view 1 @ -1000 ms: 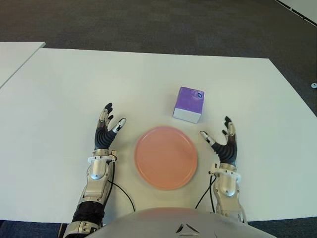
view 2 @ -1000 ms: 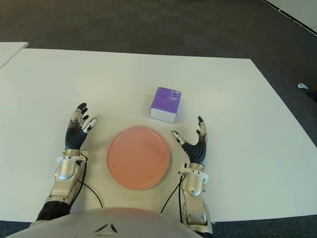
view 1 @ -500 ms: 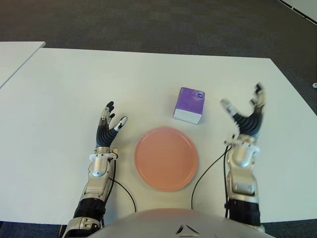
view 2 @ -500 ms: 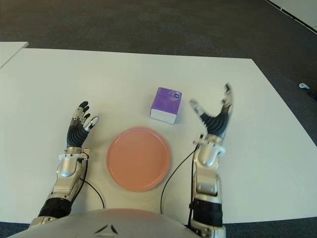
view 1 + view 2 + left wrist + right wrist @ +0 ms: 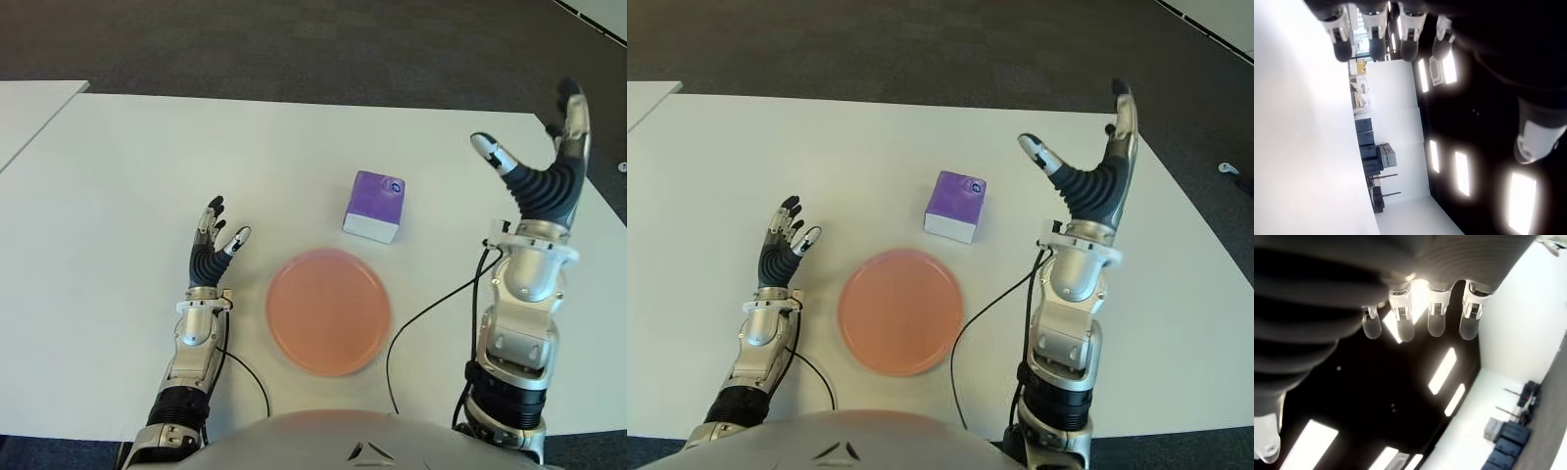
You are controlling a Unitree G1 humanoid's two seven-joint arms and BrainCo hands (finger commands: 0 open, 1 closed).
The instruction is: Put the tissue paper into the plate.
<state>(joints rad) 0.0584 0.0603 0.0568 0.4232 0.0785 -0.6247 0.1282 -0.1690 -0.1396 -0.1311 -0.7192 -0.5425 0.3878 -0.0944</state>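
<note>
The right hand (image 5: 539, 181) is raised, fingers spread and empty; the tissue box (image 5: 374, 207) sits on the table to its left and lower, just beyond the plate (image 5: 328, 310), nearer it than the open left hand (image 5: 209, 253)

1. A white table (image 5: 147, 166) is filling most of the eye views.
2. Dark grey carpet floor (image 5: 294, 44) is showing beyond the table's far edge.
3. A second white table (image 5: 24, 108) is sitting at the far left, right up against the main one, with no floor between them.
4. Ceiling lights (image 5: 1464, 171) are glowing in the left wrist view.
</note>
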